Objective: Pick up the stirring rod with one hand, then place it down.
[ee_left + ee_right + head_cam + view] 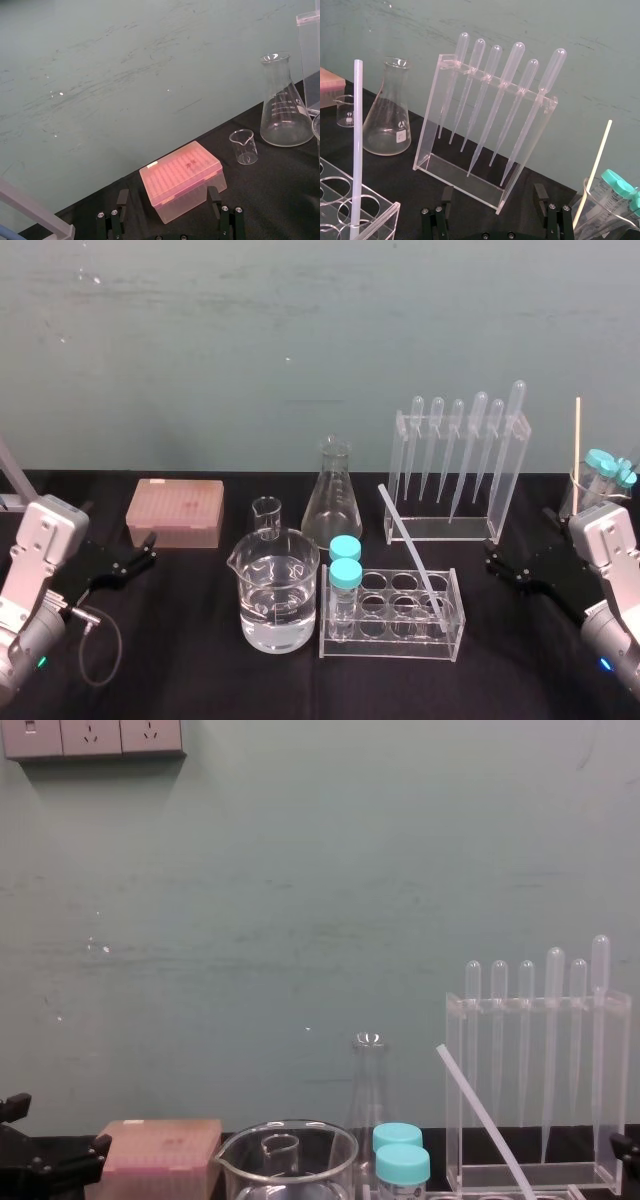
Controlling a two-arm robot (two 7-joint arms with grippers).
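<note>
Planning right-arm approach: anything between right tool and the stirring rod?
Nothing visible. Bare table between the right tool and the stirring rod leaning in the tube rack; the pipette rack stands farther back. Left tool parked far left.

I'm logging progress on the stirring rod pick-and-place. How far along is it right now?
Done: nothing yet. The stirring rod leans in the test tube rack, not yet picked up.
In hand: nothing. The left gripper is open beside the pink tip box. The right gripper is open at the table's right side.
Left: reach for the rod, grip it, lift it, set it down.
</note>
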